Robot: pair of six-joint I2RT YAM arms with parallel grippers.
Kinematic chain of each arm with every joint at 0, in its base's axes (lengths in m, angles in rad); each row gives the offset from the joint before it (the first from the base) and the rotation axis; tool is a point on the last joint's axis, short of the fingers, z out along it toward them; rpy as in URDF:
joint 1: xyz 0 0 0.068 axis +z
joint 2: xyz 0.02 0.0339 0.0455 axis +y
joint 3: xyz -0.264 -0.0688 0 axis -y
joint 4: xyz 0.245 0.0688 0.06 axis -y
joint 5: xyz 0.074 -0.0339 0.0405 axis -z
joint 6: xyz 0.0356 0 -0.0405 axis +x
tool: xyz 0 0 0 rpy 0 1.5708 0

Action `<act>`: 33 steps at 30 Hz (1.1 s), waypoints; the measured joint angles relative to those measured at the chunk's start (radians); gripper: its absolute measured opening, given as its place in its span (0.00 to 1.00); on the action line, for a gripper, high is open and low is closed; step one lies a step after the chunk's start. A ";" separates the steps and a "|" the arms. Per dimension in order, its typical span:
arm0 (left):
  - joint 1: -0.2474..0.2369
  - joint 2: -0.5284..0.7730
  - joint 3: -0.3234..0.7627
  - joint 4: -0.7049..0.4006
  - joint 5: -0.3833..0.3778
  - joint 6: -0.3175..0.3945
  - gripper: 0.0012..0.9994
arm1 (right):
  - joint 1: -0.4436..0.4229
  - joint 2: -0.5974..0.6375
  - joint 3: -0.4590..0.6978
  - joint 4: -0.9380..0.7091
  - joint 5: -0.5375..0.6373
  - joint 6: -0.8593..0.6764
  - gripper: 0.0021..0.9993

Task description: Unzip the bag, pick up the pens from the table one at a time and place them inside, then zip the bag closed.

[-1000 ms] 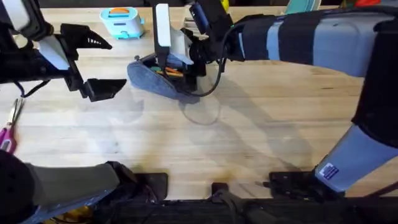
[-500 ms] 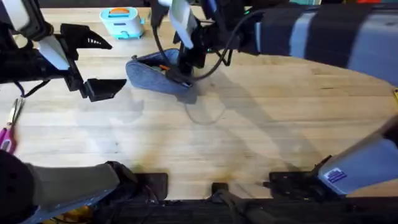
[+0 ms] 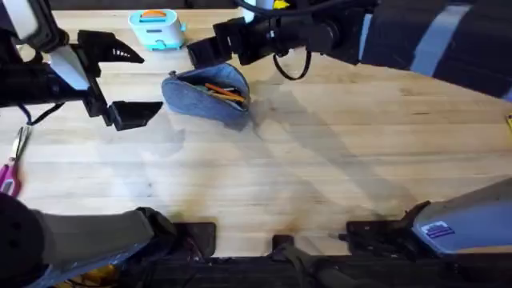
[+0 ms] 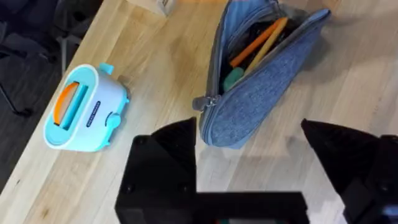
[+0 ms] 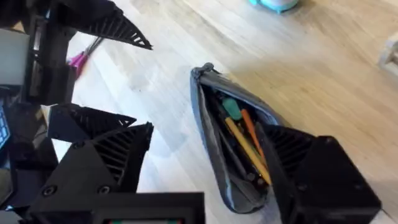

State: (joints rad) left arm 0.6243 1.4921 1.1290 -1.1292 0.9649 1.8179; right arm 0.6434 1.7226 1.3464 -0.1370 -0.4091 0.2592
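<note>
The grey-blue bag [image 3: 200, 98] lies unzipped on the table [image 3: 320, 160], holding orange and yellow-tan pens [image 3: 222, 90] and a green-tipped one. In the left wrist view the bag [image 4: 273, 74] gapes open, with its zipper pull [image 4: 202, 103] at the near end. My left gripper [image 3: 128, 80] hovers open just left of the bag, nothing between its fingers. My right gripper [image 3: 210, 48] is open and empty, raised behind the bag. The right wrist view looks down into the bag [image 5: 211, 130] at the pens [image 5: 245, 143].
A teal toy toaster [image 3: 157, 28] stands behind and left of the bag, also seen as the toaster [image 4: 84, 109] in the left wrist view. Pink-handled scissors [image 3: 10, 172] lie at the table's left edge. Bare wood stretches in front and to the right.
My right gripper has lifted out of the bag's opening and swung back behind it, empty. The bag shifted slightly. The left arm has not moved.
</note>
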 joint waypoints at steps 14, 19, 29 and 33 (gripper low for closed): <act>0.000 0.000 0.000 0.018 -0.004 0.000 0.99 | 0.000 0.003 0.000 -0.031 0.006 0.067 1.00; 0.000 0.000 0.000 0.019 -0.014 0.000 0.99 | 0.000 0.024 0.040 -0.089 0.023 0.069 1.00; 0.077 0.157 0.005 0.053 0.072 -0.001 0.99 | 0.007 0.255 0.457 -0.310 0.056 0.021 1.00; 0.096 0.246 0.005 0.072 0.139 -0.004 0.99 | 0.025 0.324 0.534 -0.295 0.054 0.025 1.00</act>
State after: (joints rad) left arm 0.7202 1.7377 1.1336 -1.0573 1.1043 1.8143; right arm 0.6683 2.0463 1.8801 -0.4323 -0.3549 0.2842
